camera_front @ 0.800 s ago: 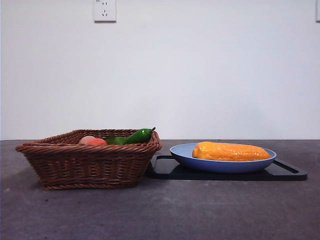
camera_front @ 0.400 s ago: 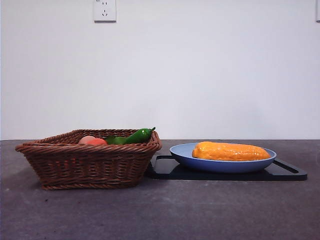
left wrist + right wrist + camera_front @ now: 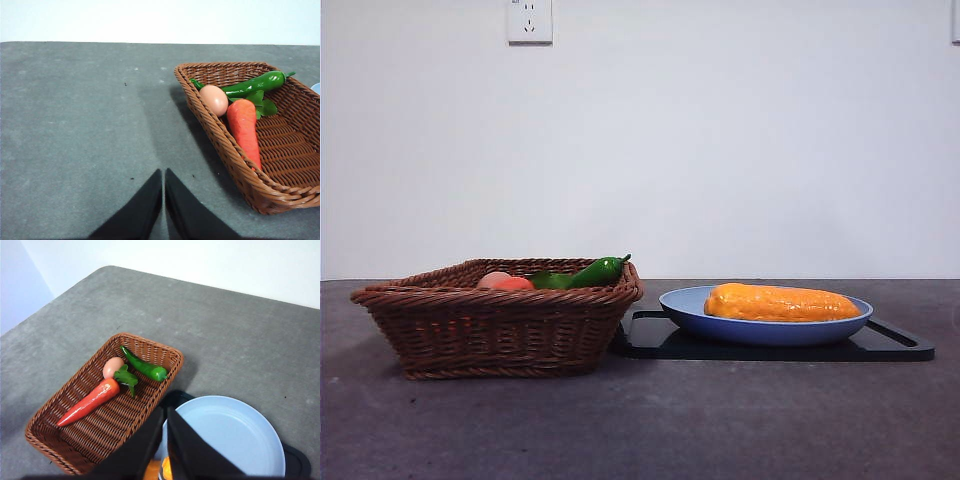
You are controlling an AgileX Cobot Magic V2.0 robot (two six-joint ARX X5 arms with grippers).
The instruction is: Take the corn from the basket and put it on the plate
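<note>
The corn [image 3: 782, 302], a long glossy orange-yellow cob, lies lengthwise on the light-blue plate [image 3: 685, 308]. The wicker basket [image 3: 500, 325] stands just left of the plate. No arm shows in the front view. My right gripper [image 3: 165, 412] is shut and empty, high above the gap between the basket [image 3: 150, 342] and the plate [image 3: 235, 435]. Only a sliver of the corn [image 3: 165, 471] peeks out beside its jaws. My left gripper [image 3: 163, 172] is shut and empty, over bare table beside the basket [image 3: 215, 132].
The basket holds a green pepper [image 3: 142, 366], a small peach-orange fruit [image 3: 113, 366] and a carrot [image 3: 90, 401]. A flat black tray [image 3: 890, 342] lies under the plate. A wall socket [image 3: 529, 20] is on the white wall behind.
</note>
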